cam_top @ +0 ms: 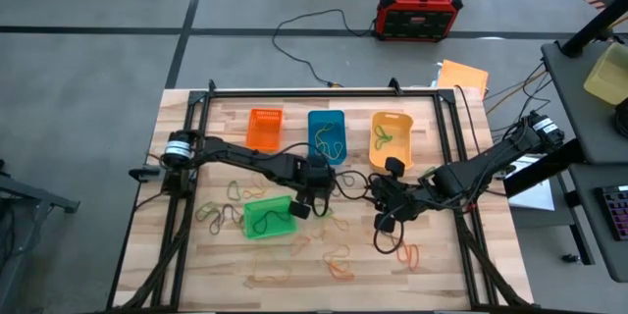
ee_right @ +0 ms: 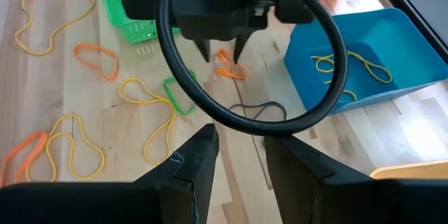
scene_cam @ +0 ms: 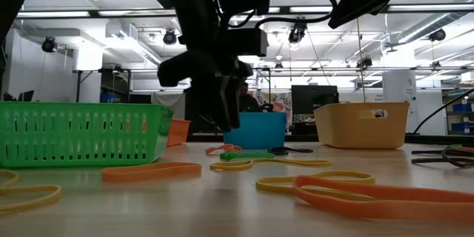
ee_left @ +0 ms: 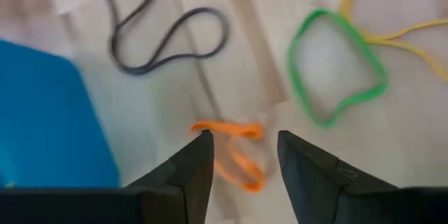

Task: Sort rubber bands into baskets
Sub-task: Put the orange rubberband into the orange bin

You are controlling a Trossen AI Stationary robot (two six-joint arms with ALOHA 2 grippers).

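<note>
My left gripper [ee_left: 241, 147] is open and points down at the table between the green basket [cam_top: 268, 218] and the blue basket [cam_top: 327, 135]. Its fingers stand on either side of an orange rubber band [ee_left: 234, 155] lying flat on the wood; in the right wrist view the fingertips [ee_right: 205, 54] are just above that band [ee_right: 227, 66]. A green band [ee_left: 336, 66], a dark band [ee_left: 164, 35] and yellow bands [ee_left: 402, 31] lie close by. My right gripper [ee_right: 241, 157] hovers open to the right, nothing between its fingers. The orange basket [cam_top: 264, 128] and the yellow-orange basket [cam_top: 390, 139] stand at the back.
Many loose bands lie over the near half of the table [cam_top: 294, 275]. The blue basket [ee_right: 364, 63] holds yellow bands. A black cable loop [ee_right: 329, 77] hangs in front of my right wrist camera. A red-and-black box [cam_top: 419, 10] sits on the floor beyond the table.
</note>
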